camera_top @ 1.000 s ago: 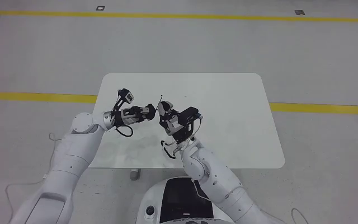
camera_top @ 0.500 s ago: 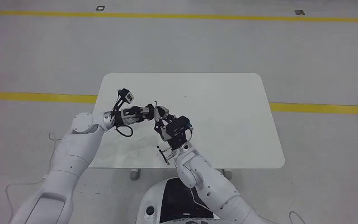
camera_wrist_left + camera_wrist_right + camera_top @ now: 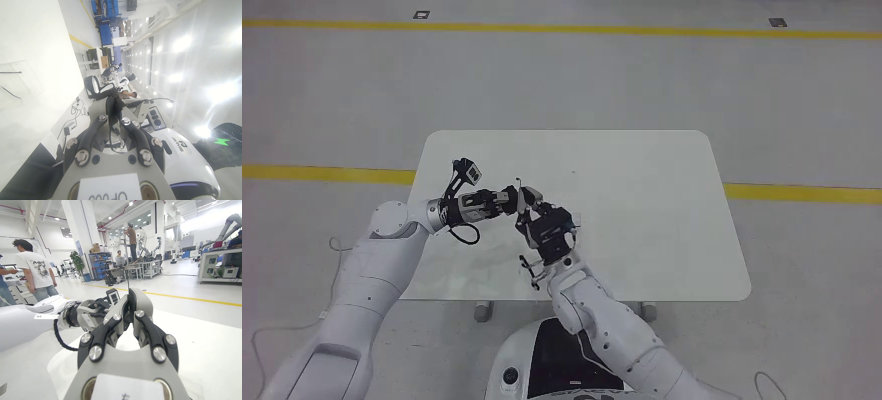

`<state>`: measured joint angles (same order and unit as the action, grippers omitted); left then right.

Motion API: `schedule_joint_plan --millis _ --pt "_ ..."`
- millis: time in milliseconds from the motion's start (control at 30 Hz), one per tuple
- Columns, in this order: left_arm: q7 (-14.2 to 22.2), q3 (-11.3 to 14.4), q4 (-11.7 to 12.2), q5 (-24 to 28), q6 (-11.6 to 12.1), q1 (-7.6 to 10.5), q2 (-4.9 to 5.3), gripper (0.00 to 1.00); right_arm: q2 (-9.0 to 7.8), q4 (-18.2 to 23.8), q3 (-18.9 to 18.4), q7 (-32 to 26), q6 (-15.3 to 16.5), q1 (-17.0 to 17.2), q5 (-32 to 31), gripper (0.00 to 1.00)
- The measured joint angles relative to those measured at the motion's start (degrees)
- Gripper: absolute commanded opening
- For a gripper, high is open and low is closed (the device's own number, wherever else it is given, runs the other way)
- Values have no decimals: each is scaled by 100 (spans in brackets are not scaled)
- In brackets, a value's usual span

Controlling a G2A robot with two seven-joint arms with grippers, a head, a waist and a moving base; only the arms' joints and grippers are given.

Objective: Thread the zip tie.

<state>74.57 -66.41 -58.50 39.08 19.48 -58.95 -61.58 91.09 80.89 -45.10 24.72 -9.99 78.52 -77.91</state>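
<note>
The right tool [image 3: 129, 300] is clamped on the zip tie [image 3: 128, 283], whose strap stands free above it. The left tool [image 3: 115, 106], apparently pinched on its other end, meets it left of the table's [image 3: 662, 180] centre. Threading looks unfinished, since no closed loop shows.

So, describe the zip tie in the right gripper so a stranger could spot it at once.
Over the white table the two arms meet. The right gripper is shut on the zip tie: a thin black strip sticking out from between its fingers, far slimmer than anything near it.
</note>
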Motion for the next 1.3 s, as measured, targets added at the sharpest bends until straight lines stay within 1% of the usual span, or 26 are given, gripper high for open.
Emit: schedule_joint_plan --millis 467,1300 --pt "0 0 0 0 0 0 0 0 66 -153 -21 87 -233 -39 -116 0" --pt "0 0 0 0 0 0 0 0 135 -277 -98 156 -165 -34 -140 0"
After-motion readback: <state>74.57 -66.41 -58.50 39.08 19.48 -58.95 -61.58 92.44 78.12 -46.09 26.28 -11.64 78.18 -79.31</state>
